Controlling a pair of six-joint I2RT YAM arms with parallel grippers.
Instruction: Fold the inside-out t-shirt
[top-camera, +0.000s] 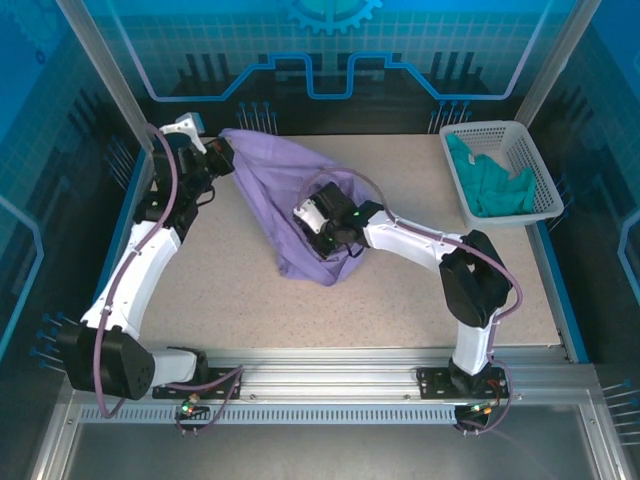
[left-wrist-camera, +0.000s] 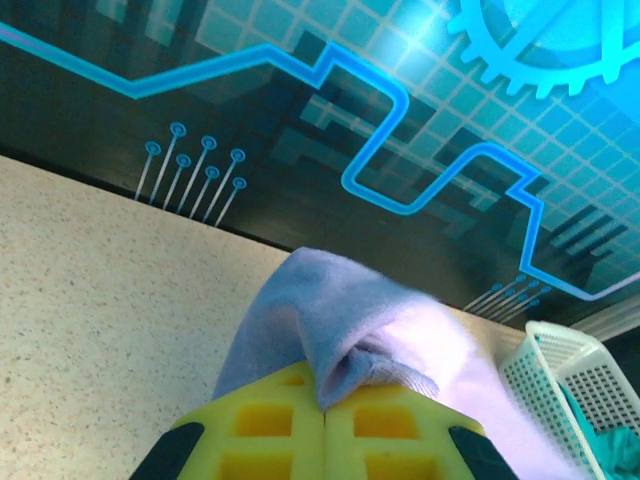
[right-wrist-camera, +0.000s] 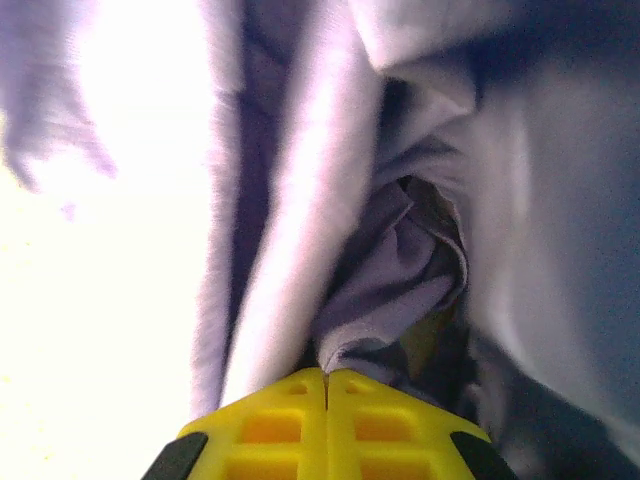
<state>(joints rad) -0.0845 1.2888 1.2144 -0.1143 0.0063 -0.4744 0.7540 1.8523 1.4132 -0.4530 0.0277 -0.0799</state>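
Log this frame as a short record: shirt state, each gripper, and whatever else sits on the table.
garment: lavender t-shirt, bunched and wrinkled, not yet folded, stretched between the two grippers
left gripper: shut on a fold of the t-shirt, near the table's far left corner
right gripper: shut on t-shirt fabric, mid-table
basket: white, far right, holds a teal garment
table: speckled beige
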